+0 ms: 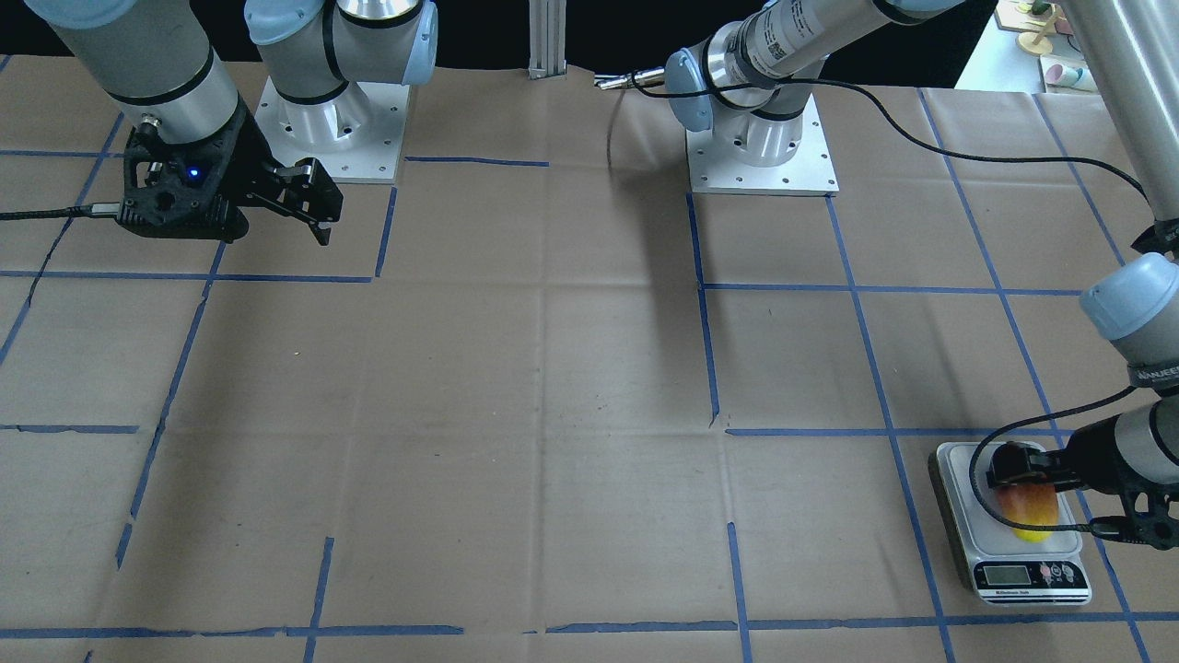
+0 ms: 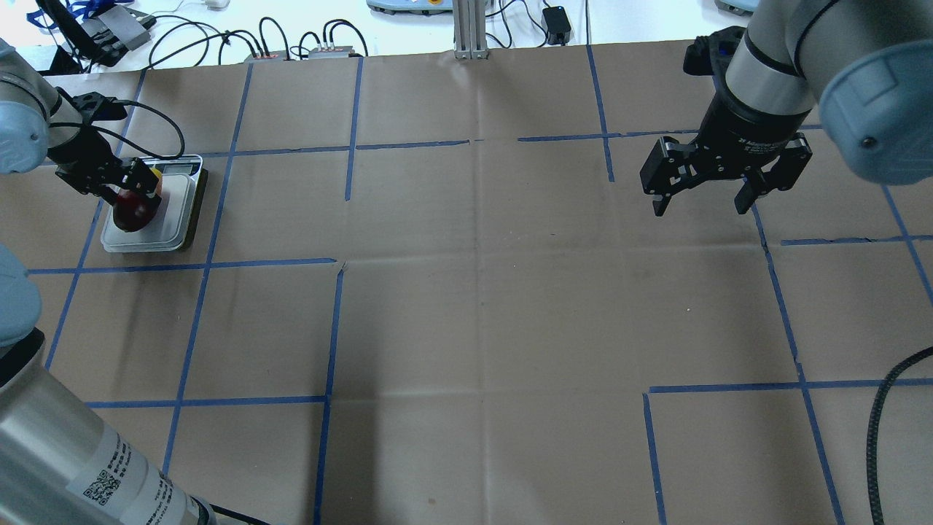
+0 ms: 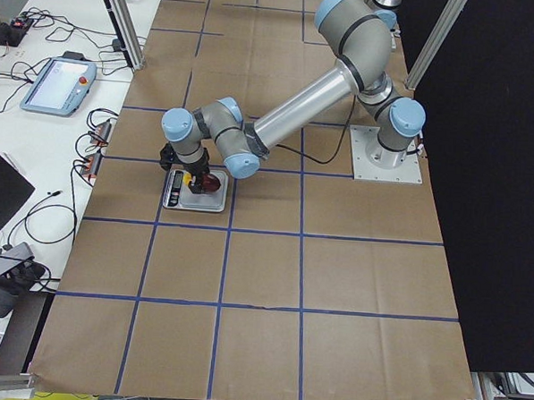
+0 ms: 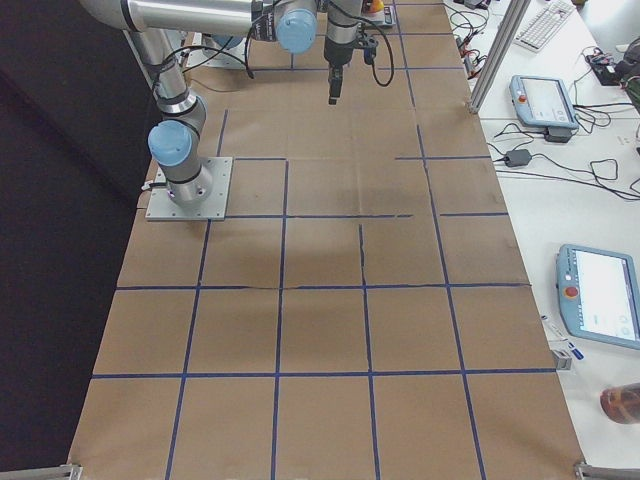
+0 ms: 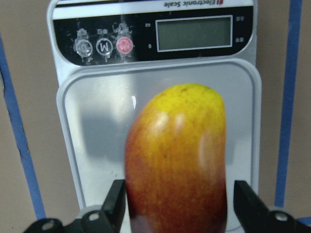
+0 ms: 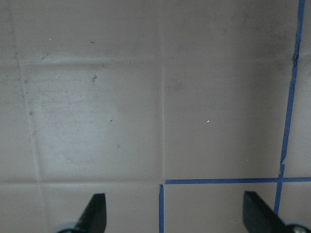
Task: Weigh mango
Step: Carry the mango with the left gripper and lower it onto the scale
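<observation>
The mango [image 5: 177, 160], dark red fading to yellow, lies on the platform of a white digital scale [image 5: 97, 121], its yellow end toward the display. My left gripper [image 5: 177, 213] is open; its fingers stand either side of the red end, with a small gap on one side. The mango [image 1: 1030, 508], scale [image 1: 1013, 575] and left gripper [image 1: 1018, 488] show at the front-facing view's lower right, and at the overhead view's far left: mango [image 2: 135, 210], scale [image 2: 178, 219], left gripper [image 2: 133, 195]. My right gripper [image 2: 700, 210] is open and empty above bare paper, far away.
Brown paper with blue tape lines [image 2: 335, 328] covers the table. The scale's display [image 5: 193, 33] is blank. A black cable [image 1: 976, 479] loops over the scale beside the left wrist. The arm bases [image 1: 760, 147] stand at the robot's side. Cables and tablets lie beyond the far edge.
</observation>
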`<state>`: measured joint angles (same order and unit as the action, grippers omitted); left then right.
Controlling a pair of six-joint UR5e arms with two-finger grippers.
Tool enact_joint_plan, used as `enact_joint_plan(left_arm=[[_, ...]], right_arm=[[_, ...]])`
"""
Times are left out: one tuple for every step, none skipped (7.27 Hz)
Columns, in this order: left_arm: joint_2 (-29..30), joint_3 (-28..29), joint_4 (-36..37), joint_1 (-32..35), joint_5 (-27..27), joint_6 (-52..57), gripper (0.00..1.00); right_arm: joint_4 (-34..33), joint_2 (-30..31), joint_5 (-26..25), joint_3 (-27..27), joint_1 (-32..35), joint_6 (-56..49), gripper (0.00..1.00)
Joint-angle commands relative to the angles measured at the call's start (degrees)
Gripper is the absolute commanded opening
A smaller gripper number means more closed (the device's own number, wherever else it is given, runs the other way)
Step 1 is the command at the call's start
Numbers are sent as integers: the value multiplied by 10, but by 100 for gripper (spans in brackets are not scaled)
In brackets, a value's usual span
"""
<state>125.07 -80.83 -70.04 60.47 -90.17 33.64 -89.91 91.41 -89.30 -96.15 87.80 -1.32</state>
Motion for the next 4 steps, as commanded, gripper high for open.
enact_joint_plan(left_arm=[[-10, -1, -1, 0, -4, -1, 99], [-39, 1, -8, 1, -6, 2, 99], [-98, -2, -15, 2, -7, -4, 99], [-138, -5, -65, 9, -1, -46, 99]], right_arm=[[0, 0, 0, 0, 0, 0, 100], [0, 0, 0, 0, 0, 0, 100], [0, 0, 0, 0, 0, 0, 100], [0, 0, 0, 0, 0, 0, 100]])
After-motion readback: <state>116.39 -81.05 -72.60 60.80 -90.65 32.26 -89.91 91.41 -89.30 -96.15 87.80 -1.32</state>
